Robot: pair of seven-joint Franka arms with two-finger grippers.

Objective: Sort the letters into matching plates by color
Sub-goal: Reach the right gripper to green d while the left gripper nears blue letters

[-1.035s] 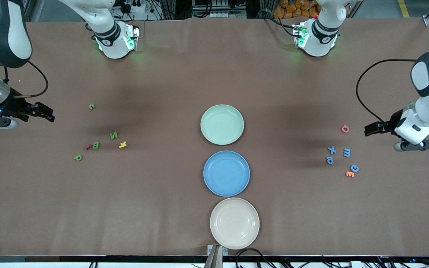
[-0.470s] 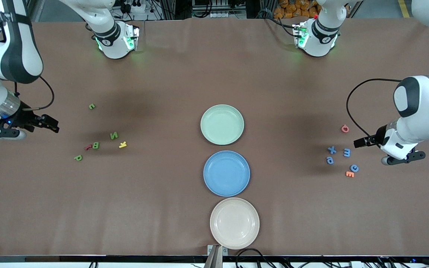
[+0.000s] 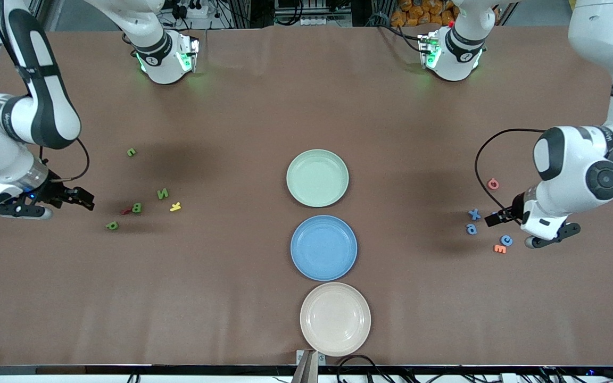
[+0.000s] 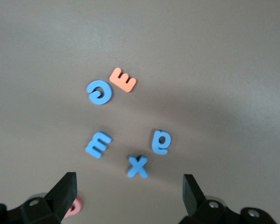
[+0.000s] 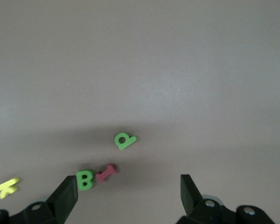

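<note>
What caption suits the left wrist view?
Open left gripper above four small blue foam letters and one orange foam E.

Both grippers, left (image 3: 493, 219) and right (image 3: 87, 201), jaws wide apart.

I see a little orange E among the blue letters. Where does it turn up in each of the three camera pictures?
Front view: the orange E lies at the left arm's end of the table, nearest the front camera of its cluster.
Left wrist view: the orange E lies flat, well clear of the open left gripper.
Right wrist view: not in it.
Shared landmark: the round blue letter touching the E.
</note>
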